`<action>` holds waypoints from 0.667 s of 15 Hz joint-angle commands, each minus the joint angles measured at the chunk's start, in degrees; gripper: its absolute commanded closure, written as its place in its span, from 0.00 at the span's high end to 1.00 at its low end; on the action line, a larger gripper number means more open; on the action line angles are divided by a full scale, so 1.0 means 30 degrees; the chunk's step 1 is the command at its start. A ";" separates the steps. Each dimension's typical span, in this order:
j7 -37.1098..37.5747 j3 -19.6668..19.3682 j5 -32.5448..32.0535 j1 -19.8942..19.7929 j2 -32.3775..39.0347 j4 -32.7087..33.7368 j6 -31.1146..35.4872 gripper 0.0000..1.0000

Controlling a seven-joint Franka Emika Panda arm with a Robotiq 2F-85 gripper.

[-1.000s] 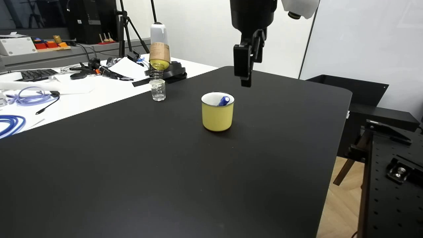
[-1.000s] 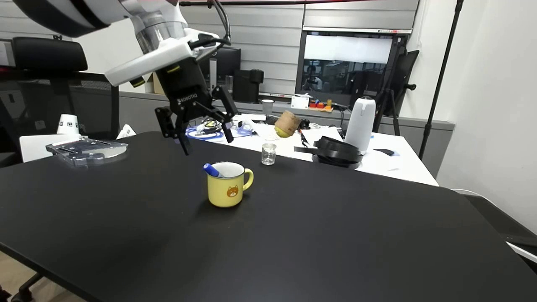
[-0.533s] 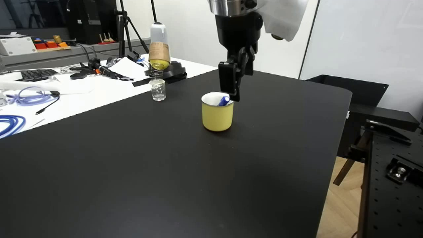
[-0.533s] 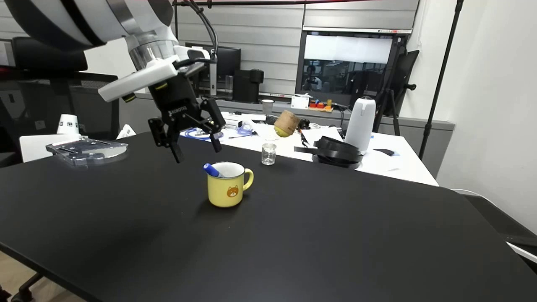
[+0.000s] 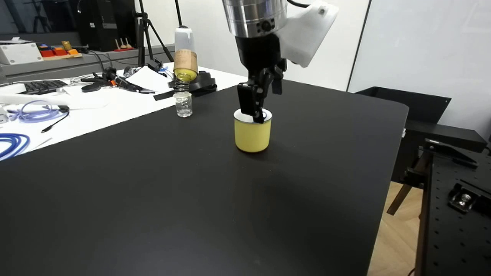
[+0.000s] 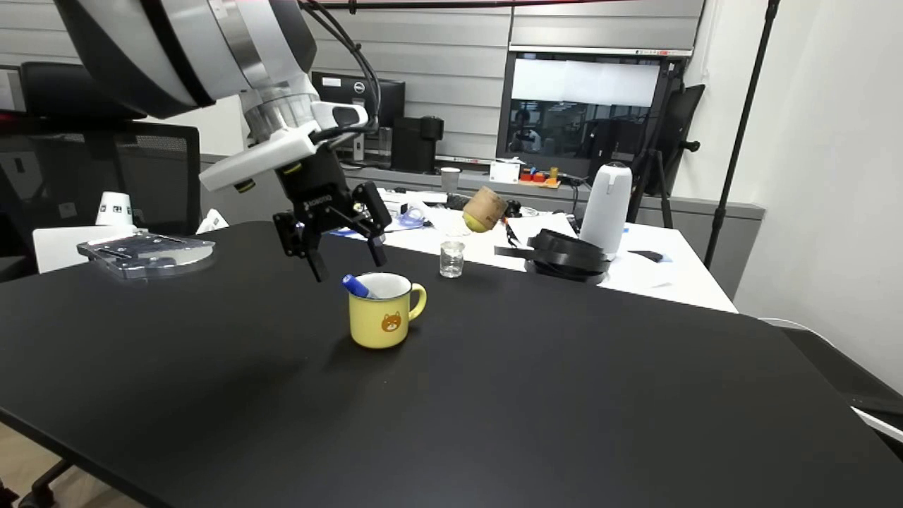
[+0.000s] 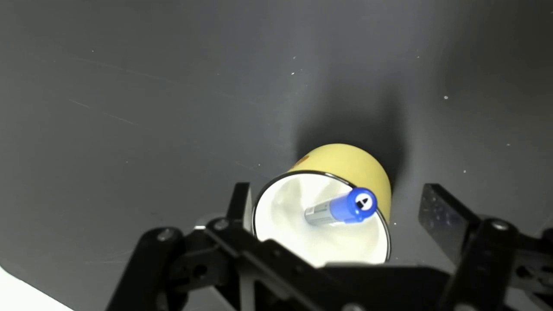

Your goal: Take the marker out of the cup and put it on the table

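Observation:
The yellow cup stands upright on the black table; its handle shows in an exterior view. The marker leans in the cup with its blue capped end above the rim. In the wrist view the blue cap and grey barrel of the marker show inside the pale cup. My gripper is open and empty, just above and beside the cup. In the wrist view the marker lies between the spread fingers, not touched. In an exterior view a finger of the gripper partly hides the marker.
A clear glass stands near the black table's far edge, beyond the cup. A white table with cables and tools adjoins it. A clear plastic piece lies on the black table behind the gripper.
My gripper has come down and across toward the cup, its fingers still apart. The cup and the marker have not moved.

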 commanded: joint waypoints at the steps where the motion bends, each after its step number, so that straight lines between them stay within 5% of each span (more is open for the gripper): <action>1: 0.0907 -0.0771 -0.0448 0.0694 0.1199 0.1056 0.0068 1.00; 2: 0.0882 -0.0902 -0.0312 0.0806 0.1430 0.1202 0.0125 0.75; 10: 0.0087 -0.1317 0.0938 0.1369 0.1996 0.1545 0.0355 0.25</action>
